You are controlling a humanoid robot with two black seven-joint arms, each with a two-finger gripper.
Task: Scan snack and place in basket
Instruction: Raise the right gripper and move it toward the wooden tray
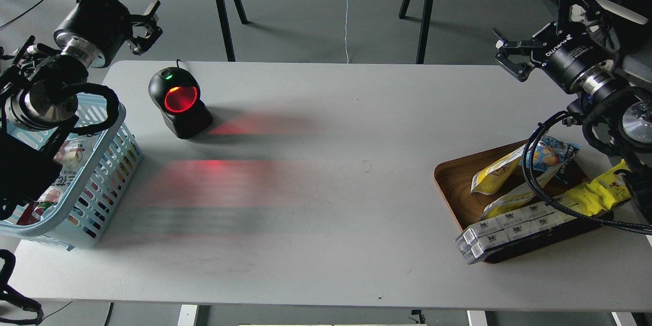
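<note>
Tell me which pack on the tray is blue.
The small crisp bag at the far side of the wooden tray, partly behind the right arm's cable. The packs around it are yellow, and the boxes at the front edge are white.

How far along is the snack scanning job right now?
Some packs already lie in the basket, though the arm hides what they are. Nothing is in hand: both the left gripper and right gripper are open and empty. A yellow-and-white pouch sits unscanned on the wooden tray; the scanner glows red.
</note>
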